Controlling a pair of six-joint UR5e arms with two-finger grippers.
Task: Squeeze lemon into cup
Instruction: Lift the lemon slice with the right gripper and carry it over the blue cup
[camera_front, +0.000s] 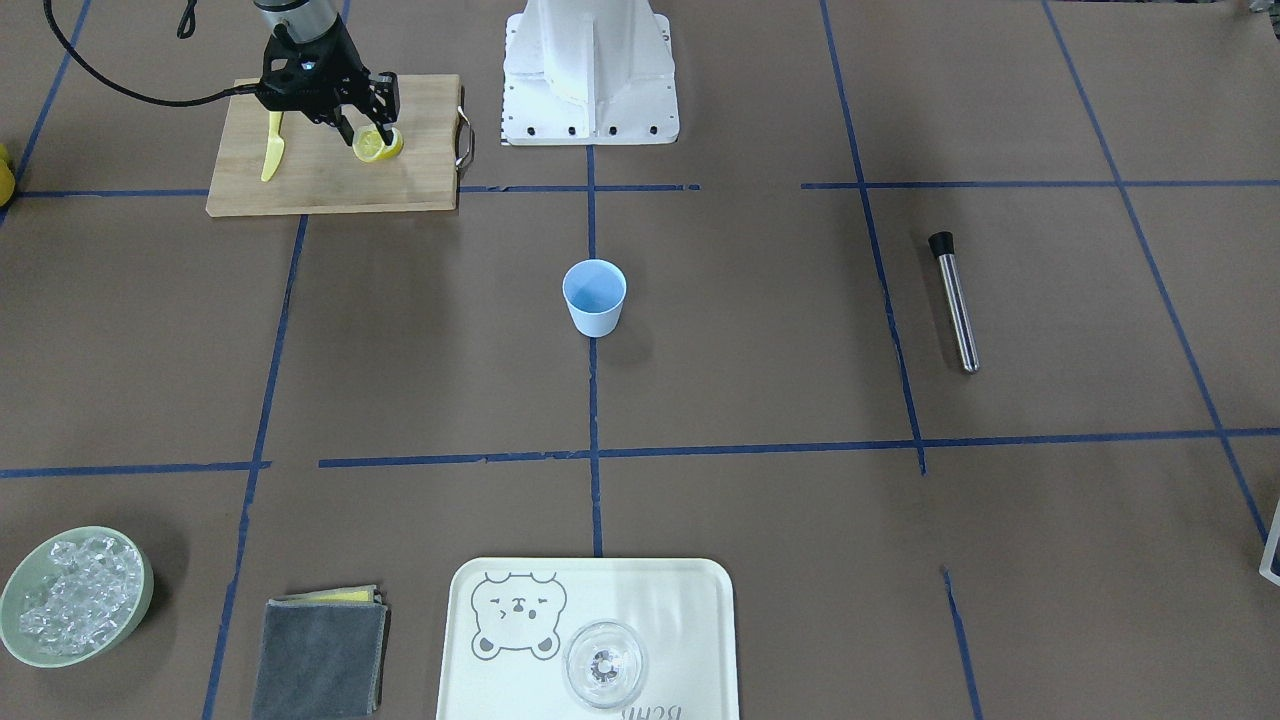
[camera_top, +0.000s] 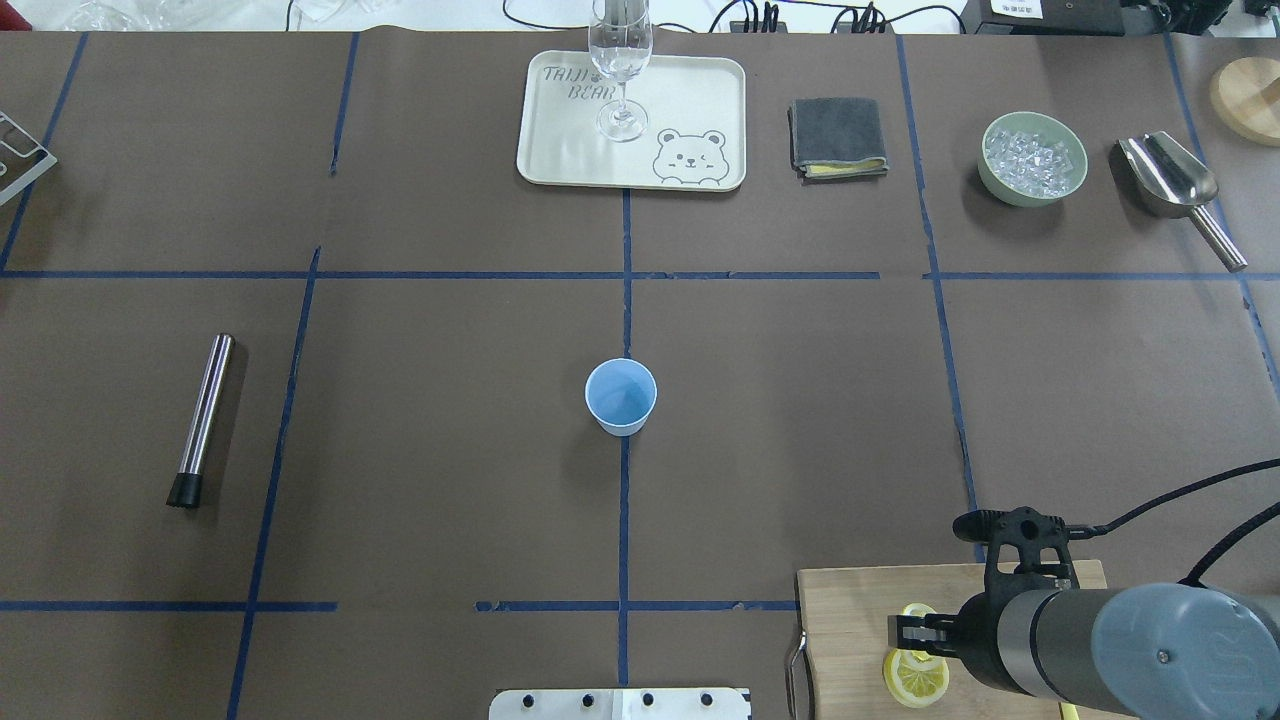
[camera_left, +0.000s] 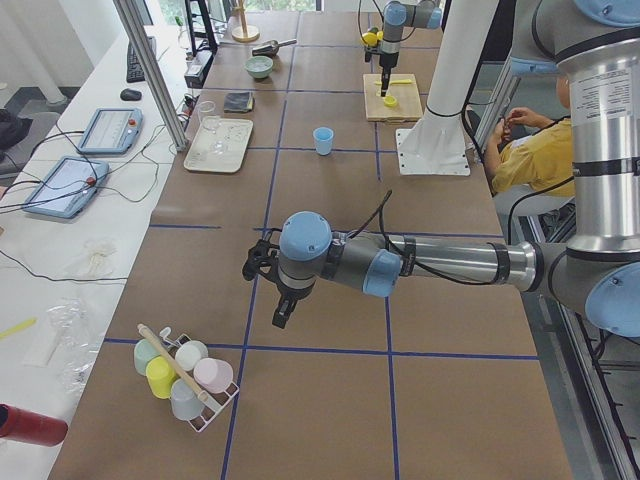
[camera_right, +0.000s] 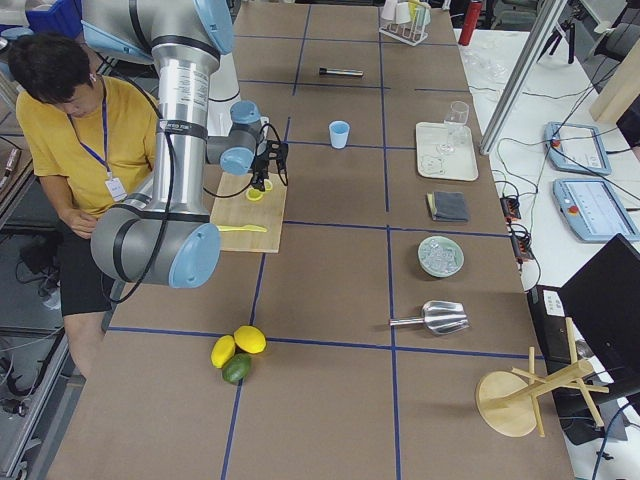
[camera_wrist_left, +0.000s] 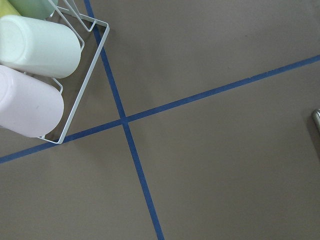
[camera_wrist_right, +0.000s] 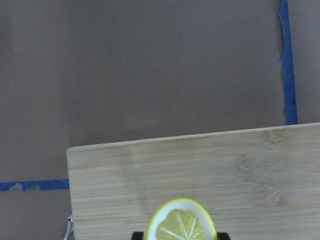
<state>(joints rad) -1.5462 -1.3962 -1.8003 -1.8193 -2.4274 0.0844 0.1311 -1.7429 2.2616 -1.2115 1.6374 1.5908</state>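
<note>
The brown paper-covered bench (camera_top: 450, 450) with its blue tape grid has work going on at one corner only. The grey right arm (camera_top: 1100, 640) reaches over the rectangular wooden cutting board (camera_front: 330, 185) that lies directly under the right claw (camera_front: 366, 122). The left arm (camera_left: 440, 262) is raised over the bench's far left end, and its left claw (camera_left: 281, 312) hangs well apart from everything in the task, probably so that the middle is free. I cannot tell whether that claw is open or closed. The small light-blue tapered plastic cup (camera_front: 594, 297) stands upright and alone at mid-bench. It is well apart from the right claw, out past the board's edge, with its mouth up and nothing near it, which should make for an easy drop target. On the board, the flat yellow plastic knife (camera_front: 272, 148) lies near the right claw on its right side. Its work is apparently done, since the fruit is already cut. The thin round yellow lemon slice (camera_wrist_right: 182, 222) sits on edge between the right claw's fingertips, pale segmented face toward the wrist camera. The claw looks closed on its rim, a hold that would let a harder pinch press out juice once it is over the cup. Whether the slice has left the wood is unclear. A second, matching slice (camera_top: 915, 678) lies flat just beside the claw, toward the robot.
</note>
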